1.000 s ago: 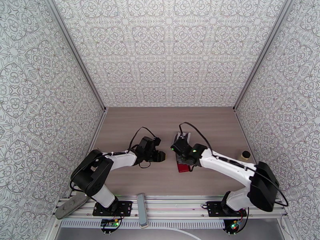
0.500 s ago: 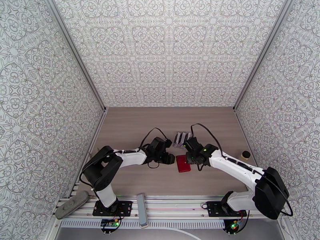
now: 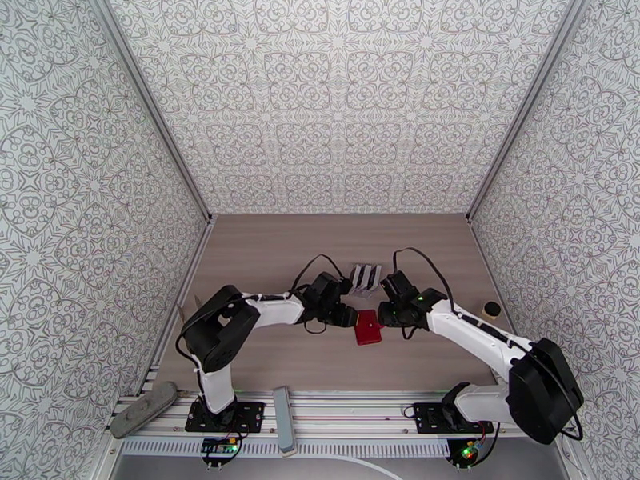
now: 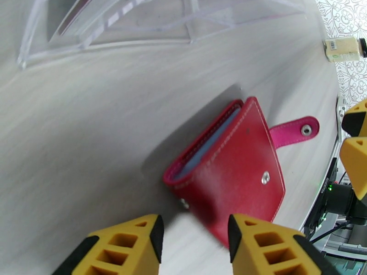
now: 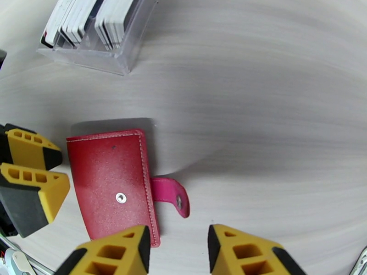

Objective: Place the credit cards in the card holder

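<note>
The card holder (image 3: pixel 368 327) is lying flat on the table (image 3: pixel 264 258). It's folded over, but the pink snap tab (image 5: pixel 172 193) is undone and poking out sideways. On my left wrist cam I can see a pale blue edge inside the fold. The credit cards (image 5: pixel 87 19) stand on edge in a clear stand (image 5: pixel 114 60) just behind it. My left gripper (image 4: pixel 195 234) and right gripper (image 5: pixel 178 246) sit low on either side of the holder, both with fingers spread and nothing pinched between them. There's a small bottle (image 3: pixel 490 310) over by the right wall.
</note>
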Robot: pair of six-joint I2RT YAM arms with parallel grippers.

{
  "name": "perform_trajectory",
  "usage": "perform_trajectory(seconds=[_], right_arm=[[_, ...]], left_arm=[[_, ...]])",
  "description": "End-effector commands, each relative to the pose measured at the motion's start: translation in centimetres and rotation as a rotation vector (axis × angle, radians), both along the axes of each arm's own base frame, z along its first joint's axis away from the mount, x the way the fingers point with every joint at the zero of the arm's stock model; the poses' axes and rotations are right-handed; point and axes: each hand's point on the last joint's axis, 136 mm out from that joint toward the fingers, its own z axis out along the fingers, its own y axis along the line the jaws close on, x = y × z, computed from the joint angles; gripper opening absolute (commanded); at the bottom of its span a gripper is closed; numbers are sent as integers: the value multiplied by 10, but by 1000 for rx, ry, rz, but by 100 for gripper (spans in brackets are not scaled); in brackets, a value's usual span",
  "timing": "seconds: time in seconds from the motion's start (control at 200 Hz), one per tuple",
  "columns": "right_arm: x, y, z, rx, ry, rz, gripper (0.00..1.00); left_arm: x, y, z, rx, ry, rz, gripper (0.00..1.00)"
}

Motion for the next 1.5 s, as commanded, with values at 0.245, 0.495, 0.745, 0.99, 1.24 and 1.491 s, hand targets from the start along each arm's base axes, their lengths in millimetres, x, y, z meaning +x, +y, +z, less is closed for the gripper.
perform_trajectory(seconds=[0.245,0.495,0.745,0.99,1.24,1.491], right_arm=[[-1,-2,-14,21,38,2,32],[-1,-5,-24,25,62,-9,27],[0,-6,-27,44,66,-7,24],[1,-6,-29,58,71,-4,20],[1,-6,-28,64,73,-2,17],[1,-4,-28,71,78,6,14]], left_arm=[[-3,-8,-10,11,25,-60,43],[-1,-7,-15,19,24,-63,42],[0,-10,-17,16,28,-70,41],[0,-9,-19,20,32,-67,41],[0,-8,-21,21,39,-62,41],[1,-7,-21,18,41,-59,41]])
